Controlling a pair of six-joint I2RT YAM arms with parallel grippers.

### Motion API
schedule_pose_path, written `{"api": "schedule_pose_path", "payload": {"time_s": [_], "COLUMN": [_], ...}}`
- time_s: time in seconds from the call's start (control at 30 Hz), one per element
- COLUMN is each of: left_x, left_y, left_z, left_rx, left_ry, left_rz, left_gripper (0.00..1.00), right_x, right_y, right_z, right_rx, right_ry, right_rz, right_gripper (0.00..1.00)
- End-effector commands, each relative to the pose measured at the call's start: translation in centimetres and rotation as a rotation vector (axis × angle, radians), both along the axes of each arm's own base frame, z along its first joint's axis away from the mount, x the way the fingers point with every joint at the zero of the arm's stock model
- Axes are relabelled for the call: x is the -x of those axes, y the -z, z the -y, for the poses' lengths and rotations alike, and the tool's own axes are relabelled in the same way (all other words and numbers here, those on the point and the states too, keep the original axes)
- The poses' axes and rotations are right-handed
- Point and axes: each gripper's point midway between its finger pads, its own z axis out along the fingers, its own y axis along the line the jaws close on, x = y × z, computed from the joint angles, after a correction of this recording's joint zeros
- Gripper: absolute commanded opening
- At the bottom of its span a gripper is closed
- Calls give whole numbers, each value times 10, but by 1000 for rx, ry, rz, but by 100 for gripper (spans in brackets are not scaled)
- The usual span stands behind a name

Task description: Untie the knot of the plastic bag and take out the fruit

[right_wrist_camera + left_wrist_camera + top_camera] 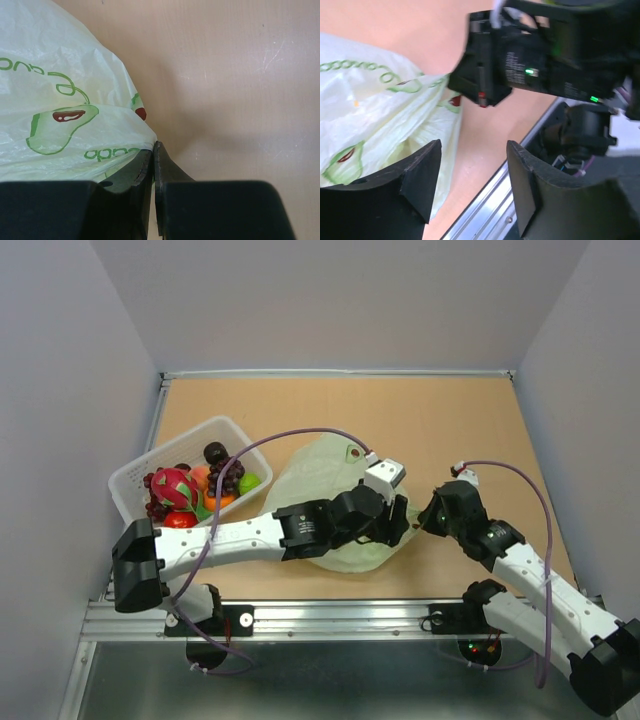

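Note:
The pale green plastic bag (322, 480) lies slack and flat on the table's middle. No knot shows in any view. My right gripper (421, 522) is shut on the bag's right edge (120, 145), jaws pressed together around the film (153, 150). My left gripper (393, 524) is open and empty just beside that edge, over the bag's right part. The bag (370, 100) is at its left finger (417, 175). The fruit lies in the white basket (135, 475): pink dragon fruit (172, 487), orange (220, 502), lime (249, 482), dark grapes (226, 475).
The white basket stands at the left of the table. A dark plum (215, 452) lies in it. The metal front rail (490, 200) runs well in front of my left gripper. My right gripper's black body (520, 60) hangs close to the right of the left one. Walls close in the table's sides.

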Motion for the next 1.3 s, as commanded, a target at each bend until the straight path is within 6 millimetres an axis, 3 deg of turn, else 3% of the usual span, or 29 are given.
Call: {"api": "schedule_pose_path", "payload": {"time_s": [0.0,0.13,0.3,0.43,0.7,0.8,1.27], "left_x": [-26,-24,-42,-65,-96,-109,-136], "left_y": [41,78,106,109,70,87,121], "left_z": [-25,-30,-44,-53,-49,-41,-12], "left_rx": [-90,-198,-279,-243,-114,-138,-192], "left_ry": [-188,-207,-298,-382,-463,-469,-446], "left_rz": [-104,-184,-223,-230,-153,-155,-108], "left_gripper": [61,54,54,54,61,68,89], "right_x": [-6,-6,-6,-5,-3,-2,2], "right_y": [-8,-7,-7,-7,-7,-8,-4], "right_z": [-2,-3,-4,-4,-6,-9,-14], "right_rx": [-17,-19,-21,-22,-29,-38,-48], "right_ry": [-3,-7,-13,-18,-32,-47,-79], "right_rz": [48,45,42,44,43,40,21], "right_gripper": [10,10,10,10,10,10,10]}}
